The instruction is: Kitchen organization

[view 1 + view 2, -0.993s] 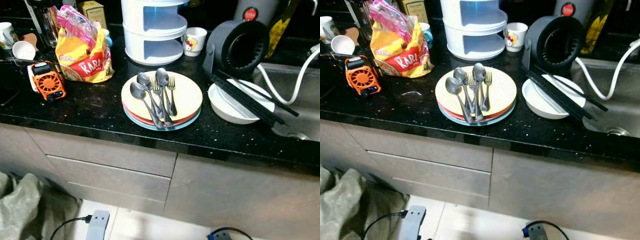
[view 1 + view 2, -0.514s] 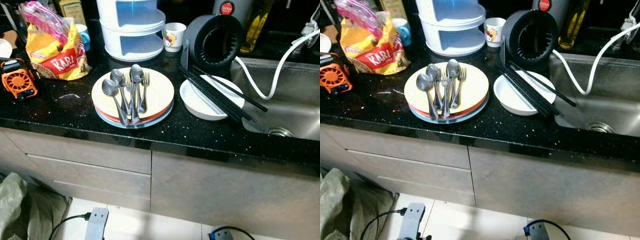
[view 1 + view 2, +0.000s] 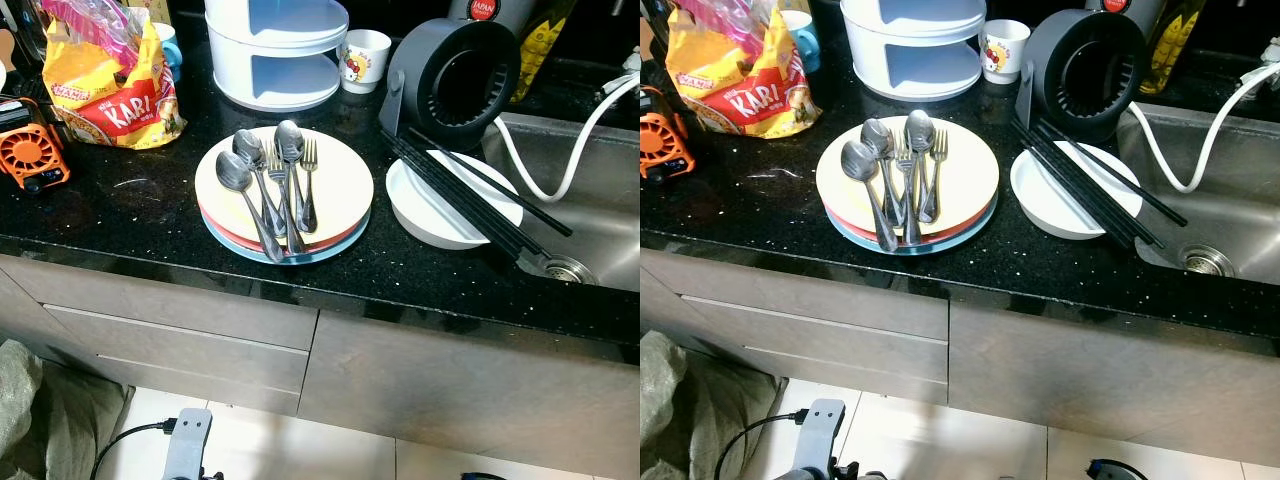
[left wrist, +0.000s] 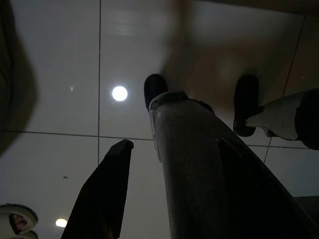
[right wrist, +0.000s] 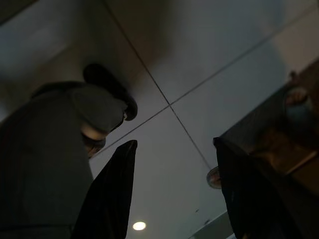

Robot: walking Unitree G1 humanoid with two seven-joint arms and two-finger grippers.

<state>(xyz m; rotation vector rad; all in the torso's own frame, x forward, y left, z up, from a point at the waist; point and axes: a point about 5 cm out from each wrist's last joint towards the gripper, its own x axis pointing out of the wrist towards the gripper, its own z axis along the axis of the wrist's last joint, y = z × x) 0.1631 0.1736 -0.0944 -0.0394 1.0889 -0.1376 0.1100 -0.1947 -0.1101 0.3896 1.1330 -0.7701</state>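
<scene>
On the black counter (image 3: 130, 215) we see a stack of plates (image 3: 340, 195) near the front edge, with three spoons (image 3: 262, 165) and two forks (image 3: 309, 180) lying on top. Just to its right sits a white bowl (image 3: 440, 215) with black chopsticks (image 3: 470, 195) laid across it, beside the sink (image 3: 600, 215). A snack bag (image 3: 105, 85) lies at left. Our left gripper (image 4: 174, 144) and right gripper (image 5: 174, 144) hang over the floor tiles, fingers spread apart, holding nothing.

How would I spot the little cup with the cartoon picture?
Start at the white tiered rack at the back of the black counter. The cup stands between it and the round dark grey holder. It is white with a red cartoon, unlike the plain dishes nearby.
</scene>
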